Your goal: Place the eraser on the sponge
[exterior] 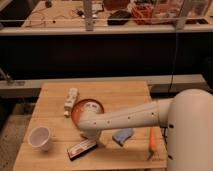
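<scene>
The arm (131, 116) is reaching from the robot's white body (191, 131) at the lower right, out leftward over the wooden bench (115, 90). Its pale sleeve, dotted with small holes, is crossing in front of the orange bowl (88, 106) and hiding that bowl's near rim. The gripper (89, 135) is hanging at the arm's far end, low over the bench, just behind the right end of the eraser (82, 148). Whether the jaws are released or clenched cannot be told, and whether the gripper is touching the eraser cannot be told either.

The eraser is lying flat on the bench close to the front edge, turned at a slant so that its right end is sitting farther back than its left. Its dark sides and its reddish top are showing.

The sponge (122, 136) is lying flat to the right of the eraser, apart from it, with the arm passing just behind it. Nothing is resting on the sponge.

A carrot (152, 140) is lying near the bench's right edge, to the right of the sponge. A white cup (40, 138) is standing at the front left, well apart from the eraser. A cream bottle (71, 101) is sitting just beside the bowl's left rim.
</scene>
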You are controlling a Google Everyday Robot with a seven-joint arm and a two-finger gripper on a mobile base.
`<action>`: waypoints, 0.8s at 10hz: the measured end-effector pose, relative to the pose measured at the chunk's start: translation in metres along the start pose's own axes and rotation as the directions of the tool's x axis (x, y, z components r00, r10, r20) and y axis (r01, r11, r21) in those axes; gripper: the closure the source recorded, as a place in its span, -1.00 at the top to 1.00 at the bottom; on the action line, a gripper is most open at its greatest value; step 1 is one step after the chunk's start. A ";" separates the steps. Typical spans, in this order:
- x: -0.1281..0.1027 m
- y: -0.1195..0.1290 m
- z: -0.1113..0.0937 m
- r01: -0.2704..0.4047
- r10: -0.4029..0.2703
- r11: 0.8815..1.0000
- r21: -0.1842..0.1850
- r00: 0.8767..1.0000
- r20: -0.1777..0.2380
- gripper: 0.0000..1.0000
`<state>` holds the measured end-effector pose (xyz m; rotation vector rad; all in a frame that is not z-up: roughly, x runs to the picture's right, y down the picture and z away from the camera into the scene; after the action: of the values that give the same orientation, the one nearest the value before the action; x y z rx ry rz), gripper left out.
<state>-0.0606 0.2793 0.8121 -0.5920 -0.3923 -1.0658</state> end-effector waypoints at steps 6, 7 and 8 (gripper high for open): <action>0.000 -0.001 0.000 -0.004 0.004 1.000 -0.003 1.000 0.001 0.60; 0.000 -0.001 0.000 -0.004 0.004 1.000 -0.003 1.000 0.001 0.60; 0.000 -0.001 0.000 -0.003 0.003 1.000 -0.003 1.000 0.002 0.60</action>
<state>-0.0612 0.2789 0.8129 -0.5966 -0.3913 -1.0634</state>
